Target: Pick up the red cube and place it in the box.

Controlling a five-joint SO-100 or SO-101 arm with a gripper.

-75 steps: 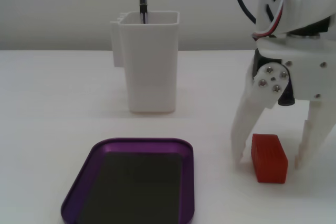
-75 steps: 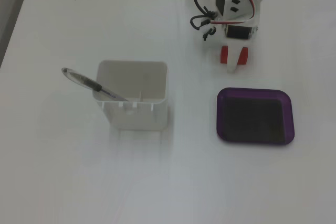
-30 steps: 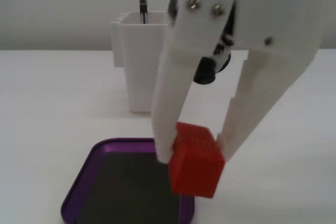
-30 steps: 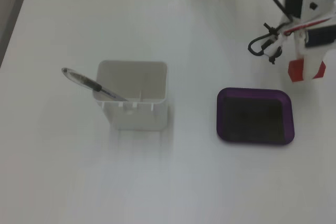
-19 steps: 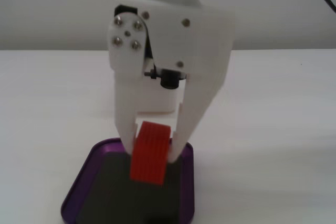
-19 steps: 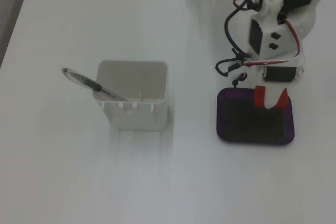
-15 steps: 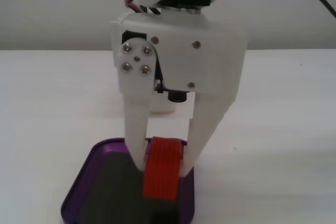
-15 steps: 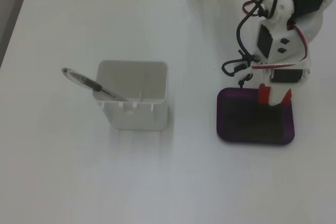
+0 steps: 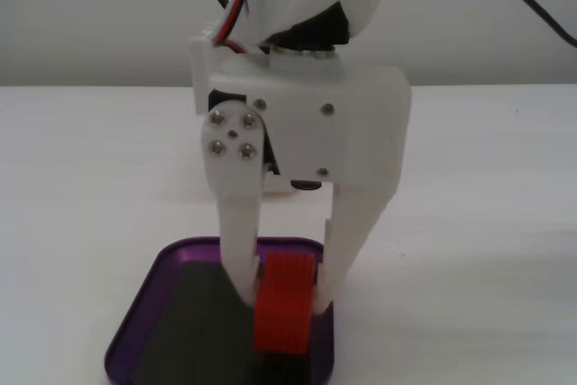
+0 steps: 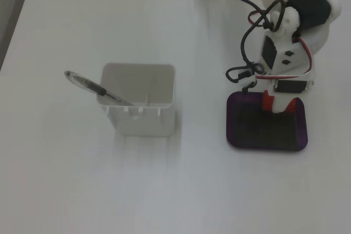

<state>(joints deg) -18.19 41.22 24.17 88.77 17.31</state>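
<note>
White desk (image 10: 82, 190), purple box (image 9: 135, 322) as landmark. Pincer (image 9: 287, 299) pinching red cube (image 9: 286, 304) just above box floor, near far rim. Risk: sloppy release tipping cube over far rim.

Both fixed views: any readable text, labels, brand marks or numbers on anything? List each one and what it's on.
None readable in either fixed view.
Red cube: ribbed sides only, no print.
Box: plain purple rim, dark floor, no label.
Gripper: white plastic, screws, no markings.
White container: blank walls.
Pen leaning in the container: too small and blurred to tell if it carries print.
</note>
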